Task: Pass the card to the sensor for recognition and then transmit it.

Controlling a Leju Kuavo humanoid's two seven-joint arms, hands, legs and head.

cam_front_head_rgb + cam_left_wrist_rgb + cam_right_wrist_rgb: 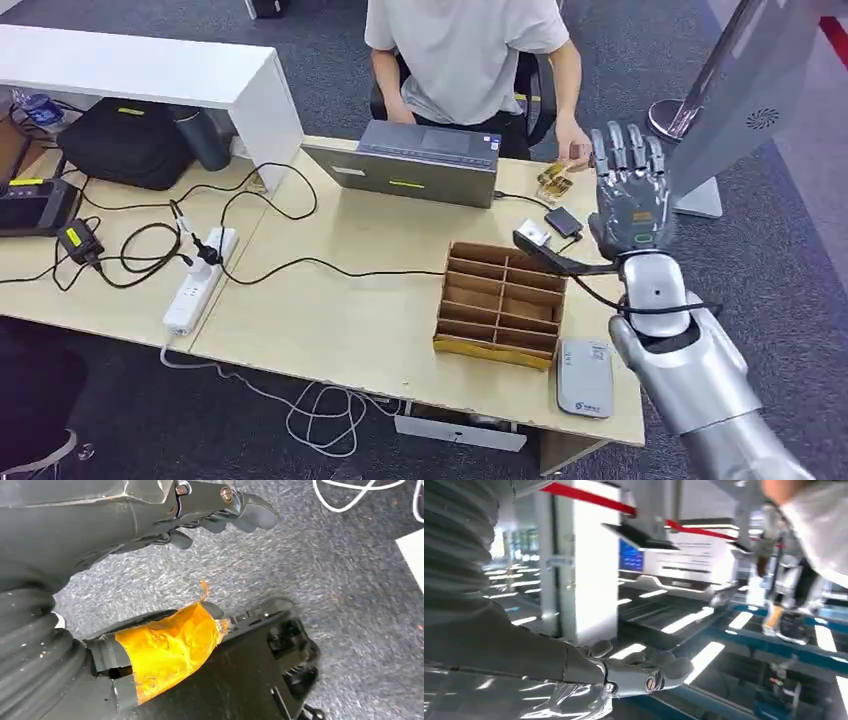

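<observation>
You face light wood table point(330, 300) on dark grey carpet point(790, 290). White desk point(150, 70) far left, black bag point(125, 140) beneath it. Person in white shirt point(465, 50) seated behind open laptop point(420, 160). Power strip point(200, 280), tangled cables point(150, 240) at left.

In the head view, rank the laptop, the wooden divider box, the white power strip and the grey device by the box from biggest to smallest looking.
1. Laptop
2. Wooden divider box, nearly as large
3. and 4. White power strip and grey device: too alike to rank; the strip is longer, the device wider.
</observation>
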